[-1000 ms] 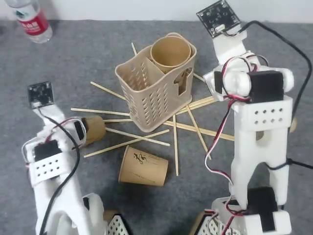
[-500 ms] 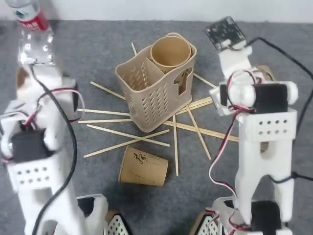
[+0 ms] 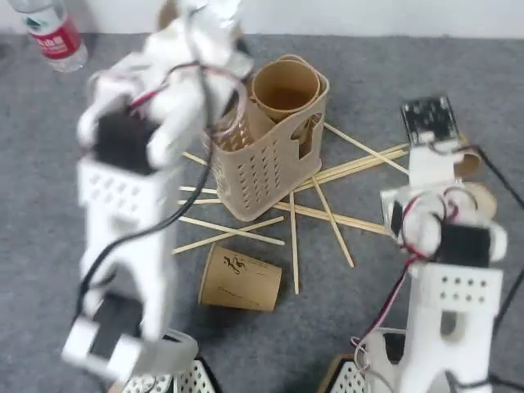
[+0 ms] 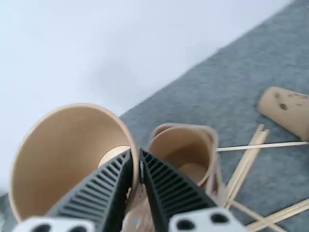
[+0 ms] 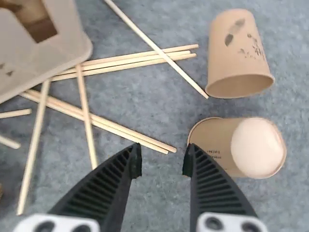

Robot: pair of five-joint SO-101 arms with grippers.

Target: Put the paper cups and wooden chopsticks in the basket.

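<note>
My left gripper [image 4: 135,157] is shut on the rim of a tan paper cup [image 4: 67,154], held in the air just beside and above the basket [image 4: 212,145]. The basket [image 3: 270,160] stands mid-table with another cup [image 3: 285,86] upright in one compartment. The left arm [image 3: 147,131] rises high over the basket's left side. A third cup [image 3: 240,280] lies on its side in front of the basket. My right gripper [image 5: 161,157] is open above the mat, next to two cups [image 5: 239,53] [image 5: 236,145] lying on their sides. Several wooden chopsticks [image 3: 332,217] lie scattered around the basket.
A water bottle [image 3: 51,33] stands at the far left corner. The grey mat [image 3: 458,74] covers the table, with a white wall behind. The right arm [image 3: 446,246] stands at the right front. Chopsticks [image 5: 125,60] cross under the right gripper's reach.
The left arm has lifted its cup off the table's left side and swung it up to the basket. The right arm has drawn back to the right, over the two lying cups.
</note>
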